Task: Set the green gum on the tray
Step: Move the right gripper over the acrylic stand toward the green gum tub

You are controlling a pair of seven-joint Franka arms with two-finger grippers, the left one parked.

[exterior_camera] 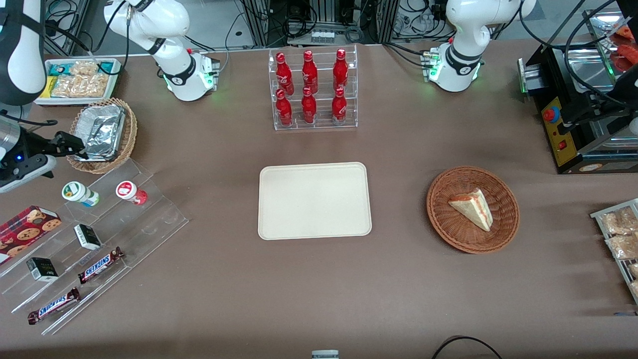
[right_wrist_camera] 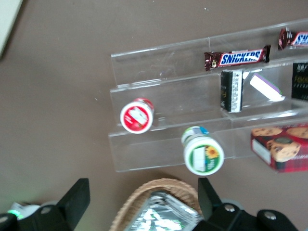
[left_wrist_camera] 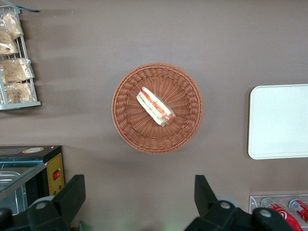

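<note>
Clear acrylic steps (exterior_camera: pixel 94 239) carry the green gum (exterior_camera: pixel 79 193), its lid printed with a green panel and a small yellow flower, set beside the red-lidded bottle (exterior_camera: pixel 131 192); two bars marked SNICKERS (exterior_camera: pixel 100 265) are laid on the lower steps. Well apart, the cream tray (exterior_camera: pixel 314 200) is seen bare at mid-table. The gripper (right_wrist_camera: pixel 142 199) is held above the rack near a wicker basket (exterior_camera: pixel 128 137), fingers spread apart and holding nothing.

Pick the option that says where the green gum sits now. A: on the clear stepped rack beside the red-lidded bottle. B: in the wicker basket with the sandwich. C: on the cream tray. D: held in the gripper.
A: the green gum stands on the clear rack beside the red-lidded bottle; the tray is bare, and the open gripper hovers above the foil basket.
</note>
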